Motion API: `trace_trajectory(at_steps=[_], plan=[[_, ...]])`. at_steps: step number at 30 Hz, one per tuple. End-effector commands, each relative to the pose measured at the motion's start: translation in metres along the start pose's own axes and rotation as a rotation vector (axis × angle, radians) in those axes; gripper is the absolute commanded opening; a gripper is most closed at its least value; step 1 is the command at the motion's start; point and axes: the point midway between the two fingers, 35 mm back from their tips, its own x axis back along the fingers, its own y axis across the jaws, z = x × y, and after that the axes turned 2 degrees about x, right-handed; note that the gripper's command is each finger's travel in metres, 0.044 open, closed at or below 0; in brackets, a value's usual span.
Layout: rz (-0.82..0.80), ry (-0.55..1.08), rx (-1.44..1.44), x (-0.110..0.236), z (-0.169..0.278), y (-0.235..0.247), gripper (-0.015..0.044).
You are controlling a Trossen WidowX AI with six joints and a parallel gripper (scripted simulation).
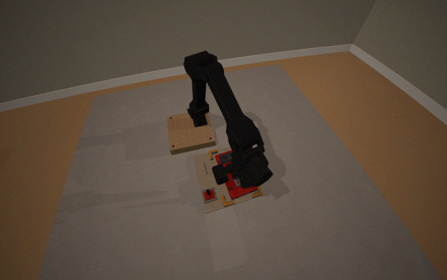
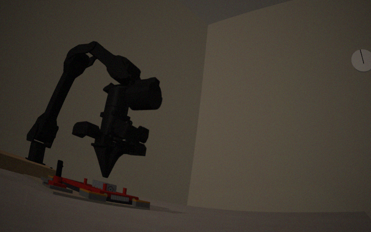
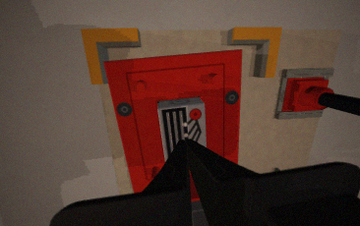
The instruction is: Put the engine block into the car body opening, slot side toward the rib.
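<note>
Red flat car body [image 3: 173, 123] holds the grey striped engine block [image 3: 181, 127] in its opening. The black end effector [image 3: 186, 143] hangs clenched and empty just above it. I fear a crooked push could jam the block.

wooden base block [image 1: 189, 138] on grey mat [image 1: 131, 197]; wall clock [image 2: 361, 60].

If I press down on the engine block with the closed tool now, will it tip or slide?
Tipping seems unlikely: the engine block sits in the car body opening, walled on its sides. It looks rigid and boxy, so it should go straight down. The shut tool tapers to a narrow tip, so an off-centre press might skid.
</note>
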Motion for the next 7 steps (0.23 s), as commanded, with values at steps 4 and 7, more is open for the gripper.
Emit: trace_trajectory(at_steps=[4,7], plan=[[0.005,-0.004,-0.005,0.0012,-0.0008,-0.0007,0.0000],[0.005,-0.004,-0.005,0.0012,-0.0008,-0.0007,0.0026]])
